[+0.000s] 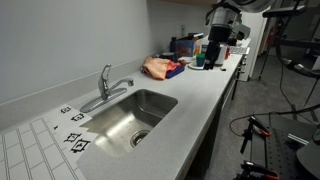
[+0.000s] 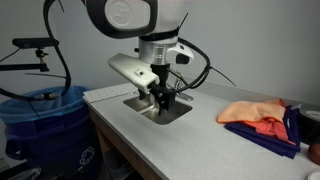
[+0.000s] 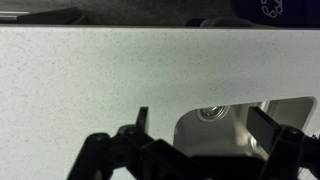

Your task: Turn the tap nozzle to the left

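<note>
The small silver faucet stands behind the steel sink in an exterior view. Its tap nozzle is a slim chrome spout that reaches out over the basin's back edge. The upright lever handle rises behind it. My gripper hangs above the grey counter by the dark sink opening. In the wrist view the gripper is open and empty. A sink corner and the drain lie below, between the fingers. The nozzle is in the wrist view.
An orange cloth lies on a blue item on the counter. Bottles and containers stand at the far end. A blue bin stands by the counter's front edge. A white sheet with black markers lies beside the sink.
</note>
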`<control>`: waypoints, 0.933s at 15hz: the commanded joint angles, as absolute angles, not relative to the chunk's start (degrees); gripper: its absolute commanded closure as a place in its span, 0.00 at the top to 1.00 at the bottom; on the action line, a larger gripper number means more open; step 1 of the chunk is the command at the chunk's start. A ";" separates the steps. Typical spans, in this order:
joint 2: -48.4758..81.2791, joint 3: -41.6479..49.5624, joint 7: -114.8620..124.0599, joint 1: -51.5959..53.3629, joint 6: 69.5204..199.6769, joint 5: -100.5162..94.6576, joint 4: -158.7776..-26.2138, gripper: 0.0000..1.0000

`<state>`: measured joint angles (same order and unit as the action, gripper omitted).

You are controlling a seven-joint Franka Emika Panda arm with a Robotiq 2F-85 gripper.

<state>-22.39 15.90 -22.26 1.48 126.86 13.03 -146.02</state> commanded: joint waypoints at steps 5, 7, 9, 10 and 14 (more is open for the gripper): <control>-19.40 12.94 -22.01 0.92 129.27 13.97 -143.15 1.00; -16.00 11.11 -20.34 1.80 129.14 13.44 -137.80 1.00; -13.21 9.50 -19.34 1.97 129.80 13.10 -133.78 1.00; -11.77 8.67 -18.84 1.94 129.98 12.90 -131.79 1.00; -5.19 5.83 -16.71 1.36 129.59 11.55 -123.94 1.00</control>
<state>-11.45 7.36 -18.65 1.80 129.66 12.79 -130.72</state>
